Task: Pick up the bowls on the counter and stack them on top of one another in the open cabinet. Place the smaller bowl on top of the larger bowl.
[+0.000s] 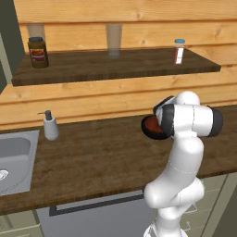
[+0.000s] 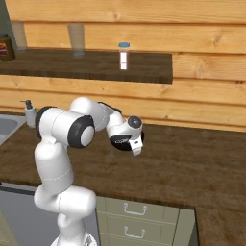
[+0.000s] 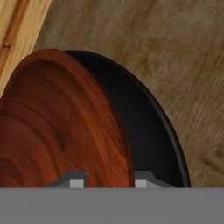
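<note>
In the left base view, a steel sink (image 1: 11,159) sits at the far left of the frame, a soap dispenser (image 1: 50,126) just right of it, and a jar (image 1: 38,52), a glass (image 1: 114,40) and a small bottle (image 1: 179,51) stand along the wall shelf (image 1: 115,65) above. Right of centre, the smaller bowl (image 1: 152,126) rests inside the larger bowl (image 1: 147,133) on the table (image 1: 92,157), both partly hidden behind the arm. In the right base view the claw (image 2: 136,148) hangs at frame centre, low over the dark bowl rim. In the hand view the red-brown bowl (image 3: 57,127) fills the left, the black rim (image 3: 162,127) curves to its right, and the fingertips (image 3: 76,180) straddle the red-brown wall at the bottom edge. The jaws stand narrowly parted; whether they grip that wall cannot be told. Judgement: the stack is on the table, not yet in the open cabinet. To do this step well, seat the fingers squarely on one rim, confirm a firm hold before lifting, and raise vertically so the nested bowl neither tips nor drags.
</note>
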### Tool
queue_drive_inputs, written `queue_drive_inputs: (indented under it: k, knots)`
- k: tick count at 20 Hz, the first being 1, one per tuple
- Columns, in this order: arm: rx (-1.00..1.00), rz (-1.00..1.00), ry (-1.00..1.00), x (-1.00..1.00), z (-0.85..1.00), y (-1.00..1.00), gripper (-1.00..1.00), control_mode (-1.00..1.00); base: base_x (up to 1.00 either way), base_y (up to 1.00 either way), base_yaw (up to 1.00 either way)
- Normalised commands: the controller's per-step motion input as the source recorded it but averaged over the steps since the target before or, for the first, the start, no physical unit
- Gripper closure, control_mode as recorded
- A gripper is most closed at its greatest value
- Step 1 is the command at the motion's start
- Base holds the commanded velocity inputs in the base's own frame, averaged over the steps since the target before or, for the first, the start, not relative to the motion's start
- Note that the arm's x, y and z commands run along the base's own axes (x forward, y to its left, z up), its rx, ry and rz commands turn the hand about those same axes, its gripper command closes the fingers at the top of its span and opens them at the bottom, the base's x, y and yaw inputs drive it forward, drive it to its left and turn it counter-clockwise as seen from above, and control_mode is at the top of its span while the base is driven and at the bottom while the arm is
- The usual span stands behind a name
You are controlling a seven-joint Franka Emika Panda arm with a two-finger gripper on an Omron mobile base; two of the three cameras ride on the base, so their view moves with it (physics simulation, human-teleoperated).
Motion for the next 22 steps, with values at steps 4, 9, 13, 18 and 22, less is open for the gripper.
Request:
queue_drive_inputs:
  k: [4,9,13,18,22]
  knots:
    - [0.00,0.00,0.00,0.00,0.21,-0.01,-1.00,-1.00,0.00,0.00,0.00]
    - [0.00,0.00,0.00,0.00,0.42,0.00,-1.00,-1.00,0.00,0.00,0.00]
    - [0.00,0.00,0.00,-0.04,0.29,-0.06,-1.00,-1.00,0.00,0.00,0.00]
    - [0.00,0.00,0.00,-0.15,0.41,-0.10,-1.00,-1.00,0.00,0.00,0.00]
    - [0.00,0.00,0.00,-0.35,0.18,-0.38,-1.00,-1.00,0.00,0.00,0.00]
